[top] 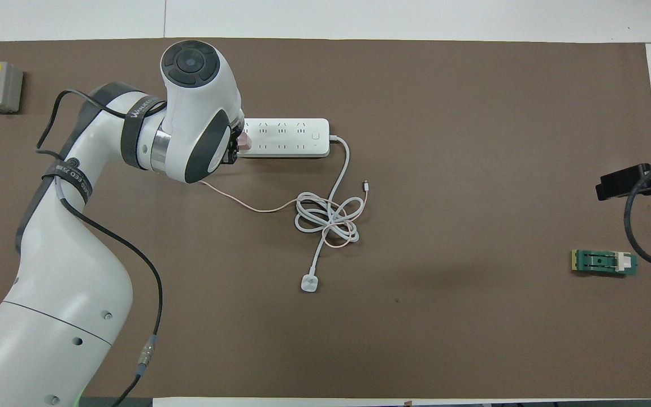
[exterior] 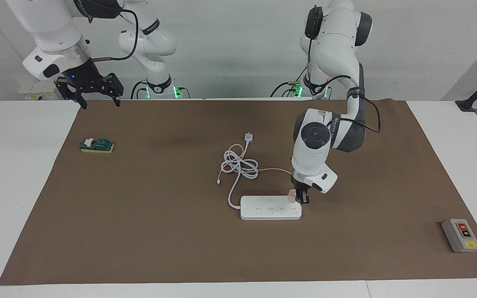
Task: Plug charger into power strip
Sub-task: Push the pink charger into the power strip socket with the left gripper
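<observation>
The white power strip (exterior: 269, 209) lies flat on the brown mat, and also shows in the overhead view (top: 289, 137). My left gripper (exterior: 300, 198) is shut on the pale pink charger (exterior: 292, 195) and holds it on the strip's top at the end toward the left arm's side. In the overhead view the charger (top: 242, 140) peeks out from under the left gripper (top: 235, 150). Its thin pink cable (exterior: 263, 169) trails to a coil nearer the robots. My right gripper (exterior: 97, 97) is open and waits up by its base.
The strip's thick white cord (exterior: 240, 165) is coiled with the pink cable, ending in a white plug (exterior: 249, 137). A grey button box (exterior: 461, 235) sits toward the left arm's end. A green and yellow block (exterior: 97, 145) lies toward the right arm's end.
</observation>
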`<state>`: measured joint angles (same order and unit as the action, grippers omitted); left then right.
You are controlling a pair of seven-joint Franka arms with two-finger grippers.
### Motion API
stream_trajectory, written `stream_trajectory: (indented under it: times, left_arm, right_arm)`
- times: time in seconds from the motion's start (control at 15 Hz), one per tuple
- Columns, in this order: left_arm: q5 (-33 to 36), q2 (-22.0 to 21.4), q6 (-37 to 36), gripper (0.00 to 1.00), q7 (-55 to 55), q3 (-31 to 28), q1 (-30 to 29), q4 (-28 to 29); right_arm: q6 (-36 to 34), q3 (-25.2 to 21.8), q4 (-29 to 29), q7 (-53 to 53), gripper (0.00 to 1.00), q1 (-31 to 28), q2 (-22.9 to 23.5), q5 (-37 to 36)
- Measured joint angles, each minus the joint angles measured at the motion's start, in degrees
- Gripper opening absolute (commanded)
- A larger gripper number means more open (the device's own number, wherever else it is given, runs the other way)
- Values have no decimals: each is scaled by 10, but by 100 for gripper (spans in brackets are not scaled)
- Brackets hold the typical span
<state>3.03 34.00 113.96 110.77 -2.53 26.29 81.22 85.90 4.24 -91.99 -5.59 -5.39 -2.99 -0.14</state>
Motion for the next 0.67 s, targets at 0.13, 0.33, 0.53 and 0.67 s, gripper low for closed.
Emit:
stream_trajectory:
  times: [0.13,0.33,0.53,0.67]
  left_arm:
    - [0,3,1,0,-1,0,0,-1]
    - [0,4,1,0,-1,0,0,-1]
    - [0,4,1,0,-1,0,0,-1]
    - [0,4,1,0,-1,0,0,-1]
  right_arm:
    - [0,0,0,0,100,0,0,0]
    - [0,0,0,0,100,-1,0,0]
    - [0,0,0,0,100,-1,0,0]
    - [0,0,0,0,100,-1,0,0]
